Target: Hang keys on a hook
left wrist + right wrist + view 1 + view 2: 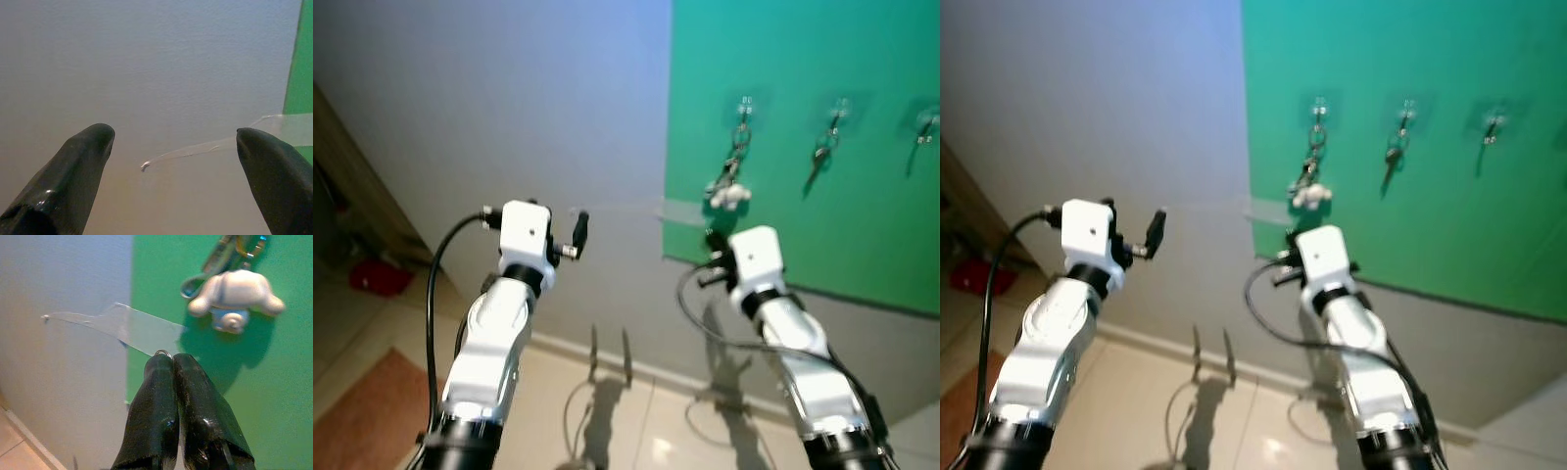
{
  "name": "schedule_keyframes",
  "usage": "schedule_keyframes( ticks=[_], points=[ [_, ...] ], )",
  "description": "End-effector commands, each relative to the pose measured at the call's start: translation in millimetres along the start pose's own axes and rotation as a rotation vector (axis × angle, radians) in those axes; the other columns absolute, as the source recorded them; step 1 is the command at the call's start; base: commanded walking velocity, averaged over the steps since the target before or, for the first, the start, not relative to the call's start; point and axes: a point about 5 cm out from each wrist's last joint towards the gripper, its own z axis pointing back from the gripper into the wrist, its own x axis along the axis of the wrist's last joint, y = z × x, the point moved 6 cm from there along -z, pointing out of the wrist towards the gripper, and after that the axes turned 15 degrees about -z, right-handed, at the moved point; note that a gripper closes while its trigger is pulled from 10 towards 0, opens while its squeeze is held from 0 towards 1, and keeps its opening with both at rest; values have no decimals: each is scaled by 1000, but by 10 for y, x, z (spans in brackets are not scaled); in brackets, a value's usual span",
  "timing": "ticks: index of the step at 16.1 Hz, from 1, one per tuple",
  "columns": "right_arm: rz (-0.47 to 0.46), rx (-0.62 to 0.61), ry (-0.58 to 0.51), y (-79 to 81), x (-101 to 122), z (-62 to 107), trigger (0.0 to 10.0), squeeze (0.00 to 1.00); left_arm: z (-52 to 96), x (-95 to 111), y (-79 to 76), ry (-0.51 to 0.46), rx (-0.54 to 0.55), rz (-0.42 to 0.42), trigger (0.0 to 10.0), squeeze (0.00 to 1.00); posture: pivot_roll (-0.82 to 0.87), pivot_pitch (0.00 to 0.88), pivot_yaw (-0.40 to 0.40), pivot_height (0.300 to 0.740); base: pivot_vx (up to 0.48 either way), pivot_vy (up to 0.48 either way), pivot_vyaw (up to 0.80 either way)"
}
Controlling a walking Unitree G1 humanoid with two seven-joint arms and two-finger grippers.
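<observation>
While both silver arms reach up toward the wall, the right gripper [172, 357] sits just below the leftmost of the hooks on the green board [822, 147], its two black fingers pressed together with a thin metal ring [164, 353] pinched at their tips. Whether keys hang from that ring cannot be told. Just above and to the right of the fingertips, a bunch of keys [731, 166] already hangs from the leftmost hook [744, 106], with a small white plush charm [236, 293] dangling at its lower end against the green surface. A single key [819, 157] hangs from the second hook [840, 108], and nothing hangs from the third hook.

The left gripper [173, 142] is raised further left, in front of the bare grey wall [509, 108], with its fingers spread wide and nothing between them. A strip of clear tape [127, 325] runs from the board's left edge onto the wall, near both grippers. Below, pale floor tiles [607, 411] meet the wall, and a reddish mat [372, 411] lies at the near left
</observation>
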Motion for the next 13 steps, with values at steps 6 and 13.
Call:
schedule_keyframes(
  ticks=[6, 13],
  points=[
    [-33, 24, -25, 109, 13, 47, 10000, 0, 77, -101, 34, 26, 9, -18, 10000, 0, -67, 0, 68, 740, 0, -322, 0],
    [-68, 25, -63, 126, 95, 21, 10000, 0, 118, -149, 6, 42, -7, -20, 10000, 0, -56, 0, 57, 740, 0, -230, 0]
  ],
)
